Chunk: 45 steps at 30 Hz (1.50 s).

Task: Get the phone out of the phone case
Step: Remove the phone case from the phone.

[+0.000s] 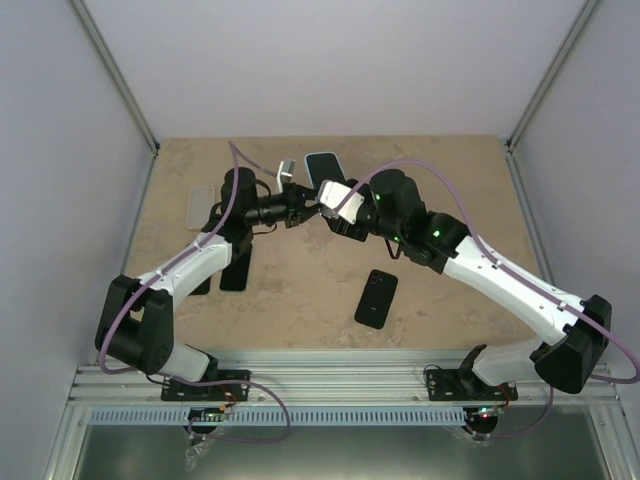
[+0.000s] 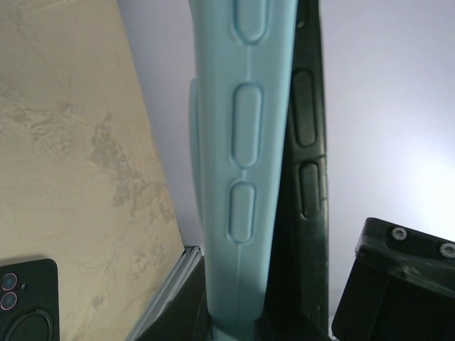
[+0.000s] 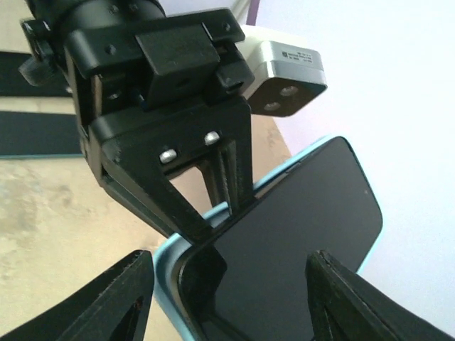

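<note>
Left gripper [image 3: 213, 220] was closed on one long edge of the light-blue phone case [image 3: 167, 284], one finger wedged between the case and the phone [image 3: 284, 234], which sat partly out of the case along that edge and was held in the air above the far middle of the table. Right gripper [image 3: 231, 298] stood with its jaws spread wide to either side of the phone's near end; whether the pads touched it could not be told. The enclosure had pale plain walls [image 1: 320, 60] with slanted metal frame posts [image 1: 115, 75] at the corners, and the table [image 1: 300, 300] was a beige, marbled surface. The top view alone showed both arms meeting over the table, a black phone [image 1: 376, 298] lying flat nearer the bases, and a clear case [image 1: 200, 205] at the far left. The left wrist view alone showed the case's side with three raised button covers, and a dark edge with matching recesses set close beside it.
</note>
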Tool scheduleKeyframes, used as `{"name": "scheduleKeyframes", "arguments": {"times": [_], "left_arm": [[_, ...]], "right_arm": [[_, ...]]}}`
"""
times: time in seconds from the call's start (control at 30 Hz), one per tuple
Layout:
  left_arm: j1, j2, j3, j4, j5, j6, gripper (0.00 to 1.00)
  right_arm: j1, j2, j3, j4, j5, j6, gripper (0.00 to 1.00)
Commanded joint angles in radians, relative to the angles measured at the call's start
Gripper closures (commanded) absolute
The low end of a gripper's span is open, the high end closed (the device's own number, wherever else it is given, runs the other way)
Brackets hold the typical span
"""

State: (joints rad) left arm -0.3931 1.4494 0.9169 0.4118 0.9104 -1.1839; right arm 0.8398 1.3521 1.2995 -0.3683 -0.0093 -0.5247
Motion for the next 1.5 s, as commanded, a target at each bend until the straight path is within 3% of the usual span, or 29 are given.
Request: {"name": "scheduleKeyframes", "arguments": {"times": [0.0, 0.37, 0.6, 0.77, 1.03, 1.13, 1.3, 1.47], "left_arm": [[0.008, -0.004, 0.014, 0.096, 0.007, -0.016, 1.0], [0.008, -0.001, 0.004, 0.119, 0.013, -0.037, 1.0], [0.008, 0.0, -0.003, 0.132, 0.014, -0.048, 1.0], [0.008, 0.004, -0.005, 0.133, 0.015, -0.049, 1.0], [0.008, 0.008, -0.008, 0.14, 0.017, -0.056, 1.0], [0.008, 0.001, -0.014, 0.141, 0.018, -0.052, 1.0], [0.008, -0.005, -0.022, 0.131, 0.019, -0.039, 1.0], [0.008, -0.006, -0.017, 0.081, 0.004, 0.005, 1.0]], "right_arm": [[0.021, 0.012, -0.028, 0.072, 0.129, -0.07, 0.42], [0.058, 0.016, -0.1, 0.213, 0.311, -0.179, 0.62], [0.108, 0.022, -0.189, 0.379, 0.457, -0.335, 0.68], [0.125, 0.041, -0.237, 0.523, 0.544, -0.441, 0.77], [0.143, 0.07, -0.309, 0.718, 0.626, -0.582, 0.78], [0.144, 0.076, -0.299, 0.715, 0.63, -0.576, 0.79], [0.143, 0.073, -0.25, 0.632, 0.612, -0.528, 0.99], [0.144, 0.069, -0.173, 0.496, 0.578, -0.424, 1.0]]}}
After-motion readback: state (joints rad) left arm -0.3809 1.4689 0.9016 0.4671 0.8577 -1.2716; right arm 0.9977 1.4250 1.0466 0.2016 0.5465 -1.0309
